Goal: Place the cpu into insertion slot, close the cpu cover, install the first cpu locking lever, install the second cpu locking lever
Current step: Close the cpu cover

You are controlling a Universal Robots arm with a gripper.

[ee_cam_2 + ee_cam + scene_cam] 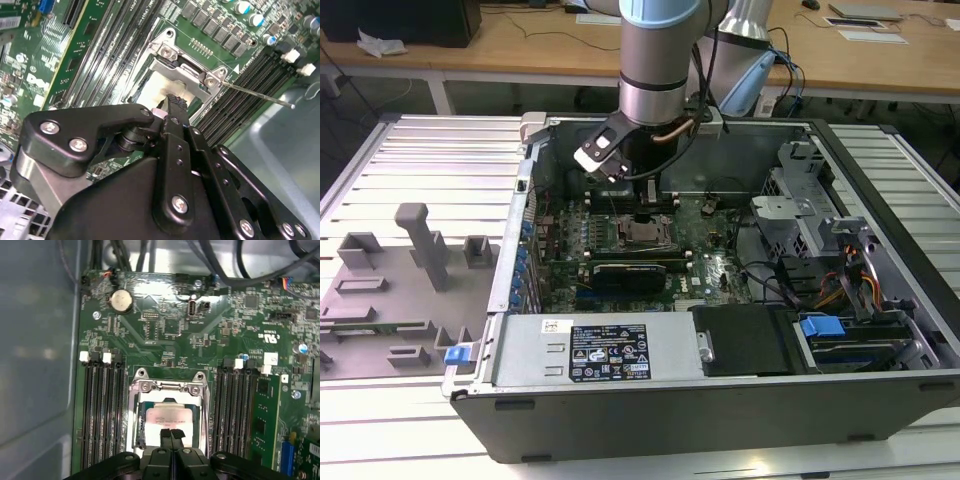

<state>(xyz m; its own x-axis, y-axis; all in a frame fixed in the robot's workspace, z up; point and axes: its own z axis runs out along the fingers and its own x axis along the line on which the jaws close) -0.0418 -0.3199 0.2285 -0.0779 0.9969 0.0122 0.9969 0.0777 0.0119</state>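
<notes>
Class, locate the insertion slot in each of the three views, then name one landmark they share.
Exterior view: insertion slot on the green board, just under the tool.
First wrist view: slot between the two memory slot banks, at the tool's tips.
Second wrist view: slot just beyond the tool's tip.
Shared landmark: the tool over the slot.

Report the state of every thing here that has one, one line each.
cpu: seated in the insertion slot.
cpu cover: seems lowered flat around the cpu.
locking lever: swung out, unlatched.
gripper: fingers shut, tips just over the cpu.
computer case: open, side panel off.
</notes>
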